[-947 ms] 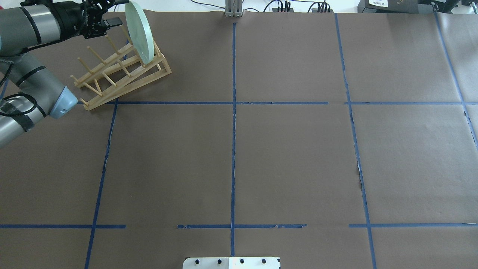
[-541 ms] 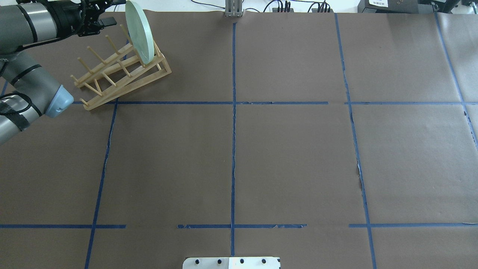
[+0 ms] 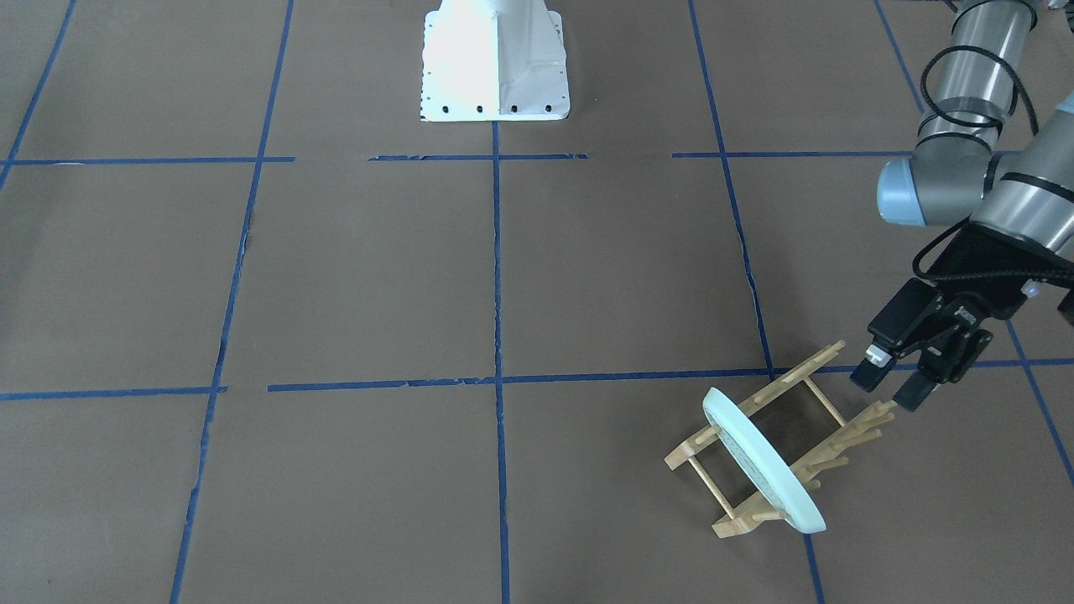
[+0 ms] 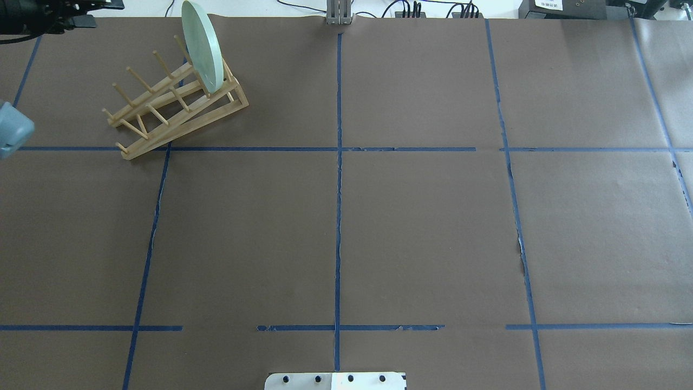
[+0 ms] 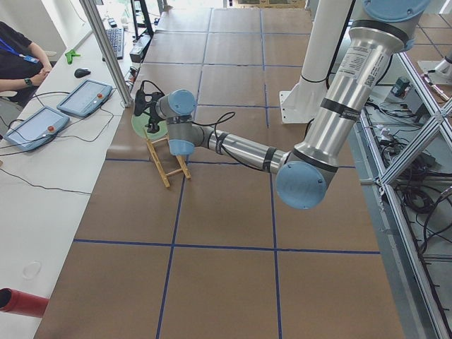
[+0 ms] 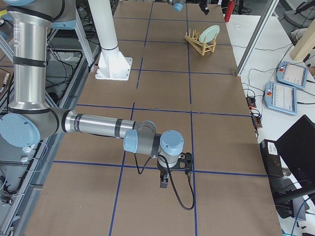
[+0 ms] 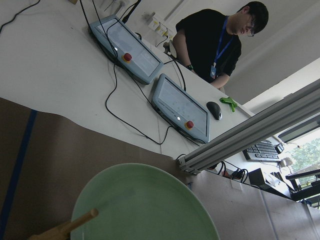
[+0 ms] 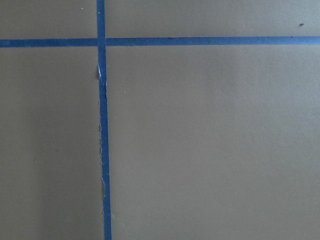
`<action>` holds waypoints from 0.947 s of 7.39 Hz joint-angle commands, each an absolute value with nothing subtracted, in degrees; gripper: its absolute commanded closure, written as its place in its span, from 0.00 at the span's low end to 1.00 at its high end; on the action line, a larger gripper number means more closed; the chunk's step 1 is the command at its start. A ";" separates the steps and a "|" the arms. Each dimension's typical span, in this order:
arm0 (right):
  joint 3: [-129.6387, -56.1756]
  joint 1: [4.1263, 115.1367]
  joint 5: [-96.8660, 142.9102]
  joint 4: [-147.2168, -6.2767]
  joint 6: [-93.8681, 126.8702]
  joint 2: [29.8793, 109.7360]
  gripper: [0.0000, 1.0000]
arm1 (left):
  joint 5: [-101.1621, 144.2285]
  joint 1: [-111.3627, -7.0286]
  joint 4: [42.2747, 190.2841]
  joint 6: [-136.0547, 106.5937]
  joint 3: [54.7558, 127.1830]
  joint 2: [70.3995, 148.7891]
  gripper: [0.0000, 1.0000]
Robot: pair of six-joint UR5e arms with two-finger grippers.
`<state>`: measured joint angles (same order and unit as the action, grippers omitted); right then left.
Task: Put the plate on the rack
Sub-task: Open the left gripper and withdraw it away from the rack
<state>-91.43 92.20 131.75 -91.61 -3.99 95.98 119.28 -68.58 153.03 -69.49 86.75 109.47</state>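
The pale mint-green plate [image 4: 201, 46] stands on edge between the pegs at the far end of the light wooden rack [image 4: 178, 116], at the table's far left. In the front view the plate [image 3: 759, 457] leans in the rack [image 3: 789, 380], and my left gripper [image 3: 887, 387] hangs open and empty just beyond the rack's other end, apart from the plate. In the overhead view my left gripper [image 4: 89, 13] is at the top left corner. The left wrist view shows the plate [image 7: 145, 205] close below. My right gripper [image 6: 164, 183] shows only in the right side view; I cannot tell its state.
The robot's white base [image 3: 495, 92] stands at the table's near middle. An aluminium post [image 4: 338, 16] rises at the far edge. Beyond it, a bench holds two tablets [image 7: 182, 107], cables and a seated operator [image 7: 215, 42]. Blue tape lines [image 4: 338, 216] cross the brown paper.
My left arm has drawn back to the left, away from the plate and almost out of the overhead view. The plate and rack have not moved.
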 commanded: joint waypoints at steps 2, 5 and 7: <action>-91.49 92.20 131.75 -91.58 -4.04 95.98 0.00 | 120.94 -73.90 131.36 -42.18 100.87 97.77 0.00; -91.49 92.20 131.75 -91.58 -3.96 95.98 0.00 | 121.81 -77.69 112.58 -19.51 100.47 95.01 0.00; -91.49 92.20 131.75 -91.67 -4.04 95.98 0.00 | 124.18 -83.72 101.55 -4.03 98.01 95.63 0.00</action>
